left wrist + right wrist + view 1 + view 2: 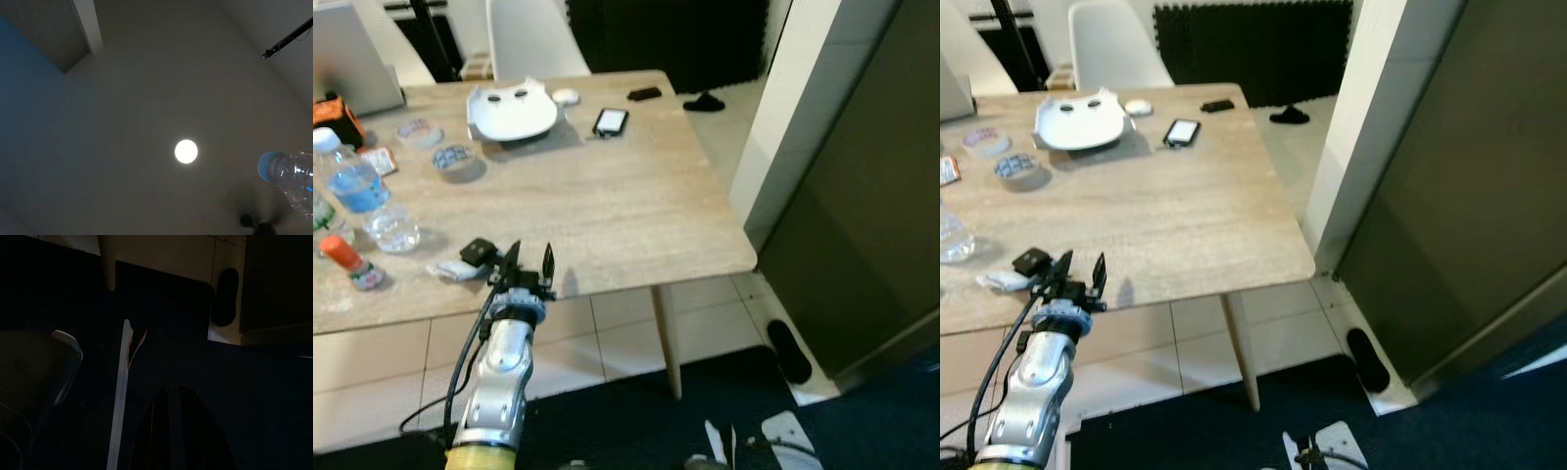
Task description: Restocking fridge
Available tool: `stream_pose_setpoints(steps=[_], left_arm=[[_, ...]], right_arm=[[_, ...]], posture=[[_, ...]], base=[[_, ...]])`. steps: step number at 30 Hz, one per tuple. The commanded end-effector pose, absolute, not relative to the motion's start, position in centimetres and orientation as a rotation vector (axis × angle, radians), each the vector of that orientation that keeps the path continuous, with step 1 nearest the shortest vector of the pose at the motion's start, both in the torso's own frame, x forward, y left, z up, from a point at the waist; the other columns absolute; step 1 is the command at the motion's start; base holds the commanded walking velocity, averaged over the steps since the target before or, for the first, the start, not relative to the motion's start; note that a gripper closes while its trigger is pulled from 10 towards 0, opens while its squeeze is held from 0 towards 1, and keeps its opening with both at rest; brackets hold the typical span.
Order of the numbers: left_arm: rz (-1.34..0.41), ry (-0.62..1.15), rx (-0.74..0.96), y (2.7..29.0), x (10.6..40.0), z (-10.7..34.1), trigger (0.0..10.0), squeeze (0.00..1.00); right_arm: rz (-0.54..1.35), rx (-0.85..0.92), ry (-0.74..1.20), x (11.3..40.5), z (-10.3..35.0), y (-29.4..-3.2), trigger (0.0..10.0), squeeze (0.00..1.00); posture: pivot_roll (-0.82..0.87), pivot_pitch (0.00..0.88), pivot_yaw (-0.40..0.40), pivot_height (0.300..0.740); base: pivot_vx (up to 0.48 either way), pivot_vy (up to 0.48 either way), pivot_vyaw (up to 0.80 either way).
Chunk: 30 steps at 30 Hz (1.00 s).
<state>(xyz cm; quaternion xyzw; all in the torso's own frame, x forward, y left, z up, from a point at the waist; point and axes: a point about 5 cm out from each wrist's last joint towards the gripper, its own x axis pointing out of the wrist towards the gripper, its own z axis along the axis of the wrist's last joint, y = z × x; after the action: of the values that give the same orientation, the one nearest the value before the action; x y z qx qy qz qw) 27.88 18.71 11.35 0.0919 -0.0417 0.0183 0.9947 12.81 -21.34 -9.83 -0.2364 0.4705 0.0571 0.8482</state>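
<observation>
Honestly, the left gripper (530, 262) is raised at the near edge of the pale wood-grain table (636, 215), its two black fingers spread apart and pointing forward, pinching nothing. The thing I'd guess it's after — the clear plastic water bottle with the blue label and white cap (360, 189) — stands near the table's left edge, well apart from the claw. A small bottle with an orange cap (348, 258) sits just in front of it, and a little black-and-white gadget (470, 258) lies just beside the gripper.

The right arm hangs low; its gripper (178, 431) looks down at the dark floor mat, and I cannot tell if those fingers are spread or together.

What could go wrong, as I see it: a sideways sweep toward the bottle might clip that gadget or tip the orange-capped one, since both lie on the way. The bottle looks mostly empty, so it's light — a nudge could topple it. And the tall dark panel (871, 196) on the right, presumably the fridge, is closed, so a loaded claw would have no free hand unless the right arm handles the door.
</observation>
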Motion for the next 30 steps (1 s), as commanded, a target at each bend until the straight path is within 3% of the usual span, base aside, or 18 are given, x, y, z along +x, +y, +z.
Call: stream_pose_setpoints(steps=[1, 12, 17, 20, 21, 23, 25, 30], left_arm=[[0.041, -0.042, 0.186, 18.9, 27.7, 10.6, 10.0, 0.00], [0.037, -0.051, 0.192, 18.7, 27.9, 10.8, 10.0, 0.00], [0.035, -0.112, 0.215, 18.7, 28.2, 12.2, 10.0, 0.00], [0.047, -0.140, 0.213, 19.0, 28.5, 13.1, 10.0, 0.00], [0.065, -0.168, 0.201, 19.4, 28.8, 14.2, 10.0, 0.00], [0.070, -0.176, 0.196, 19.6, 28.9, 14.5, 10.0, 0.00], [0.080, -0.184, 0.187, 19.9, 28.9, 15.0, 10.0, 0.00], [0.083, -0.181, 0.187, 20.0, 28.8, 14.9, 10.0, 0.00]], right_arm=[[0.123, -0.495, 0.999, 12.6, -9.9, -21.2, 10.0, 0.01], [0.118, -0.493, 0.998, 12.6, -9.9, -21.2, 10.0, 0.01], [0.057, -0.441, 0.931, 14.1, -9.3, -21.4, 10.0, 0.01], [-0.001, -0.390, 0.860, 15.8, -8.4, -21.6, 10.0, 0.01], [-0.068, -0.324, 0.746, 18.7, -6.9, -21.8, 10.0, 0.01], [-0.088, -0.302, 0.708, 19.7, -6.3, -21.8, 10.0, 0.01], [-0.133, -0.226, 0.585, 22.9, -4.2, -21.6, 10.0, 0.00], [-0.134, -0.207, 0.532, 24.3, -3.2, -21.2, 10.0, 0.00]], posture=[[0.03, 0.101, -0.056, 0.740], [0.03, 0.101, -0.055, 0.740], [0.05, 0.098, -0.055, 0.740], [0.06, 0.096, -0.055, 0.740], [0.07, 0.092, -0.053, 0.740], [0.08, 0.092, -0.052, 0.740], [0.09, 0.091, -0.050, 0.740], [0.10, 0.088, -0.046, 0.740]], base=[[0.000, 0.000, 0.00], [0.000, 0.000, 0.00], [0.000, 0.000, 0.00], [0.000, 0.000, 0.00], [0.000, 0.000, 0.00], [0.000, 0.000, 0.00], [0.000, 0.000, 0.00], [0.000, 0.000, 0.00]])
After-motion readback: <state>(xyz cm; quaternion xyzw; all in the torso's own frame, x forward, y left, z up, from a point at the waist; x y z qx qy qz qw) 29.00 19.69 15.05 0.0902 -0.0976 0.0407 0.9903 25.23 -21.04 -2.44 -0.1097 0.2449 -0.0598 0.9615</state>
